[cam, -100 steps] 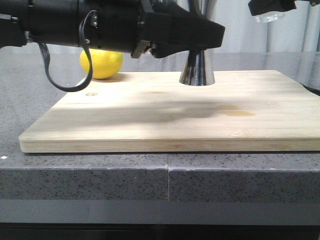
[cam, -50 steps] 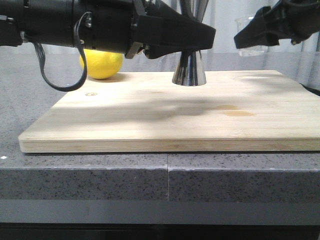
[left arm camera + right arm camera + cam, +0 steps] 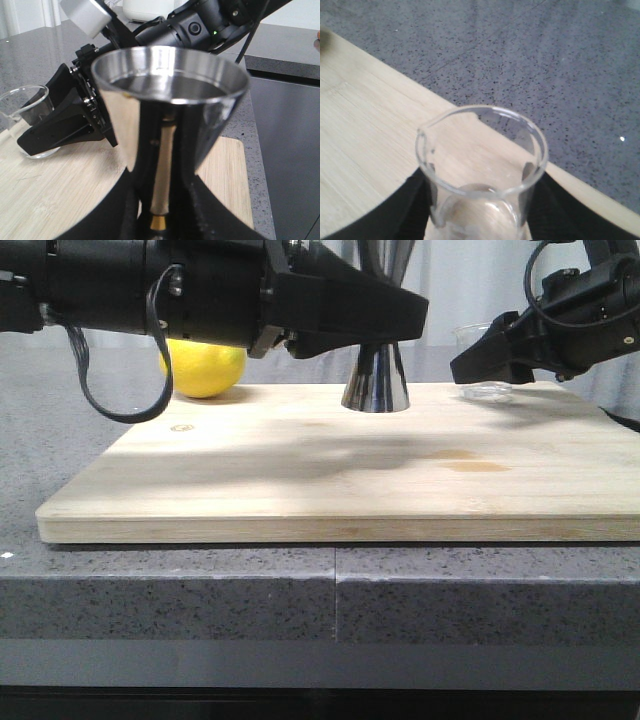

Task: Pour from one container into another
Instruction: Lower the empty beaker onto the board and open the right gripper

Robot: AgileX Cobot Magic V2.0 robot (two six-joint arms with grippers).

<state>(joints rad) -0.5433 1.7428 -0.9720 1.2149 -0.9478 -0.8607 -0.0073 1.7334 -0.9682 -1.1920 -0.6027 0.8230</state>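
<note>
- Fingers of the left gripper (image 3: 385,315) clasp the steel jigger (image 3: 375,380) at its waist; it is held upright above the cutting board (image 3: 340,475), liquid showing in its upper cup in the left wrist view
- Right gripper (image 3: 480,365) fingers clamp the glass beaker (image 3: 487,390); its base seems to rest on the board's far right part, well apart from the jigger
- lemon (image 3: 203,368) sits on the back left corner of the board

Matte black arms, looped black cables, wedge-shaped black pincer (image 3: 400,315) fingers.
</note>
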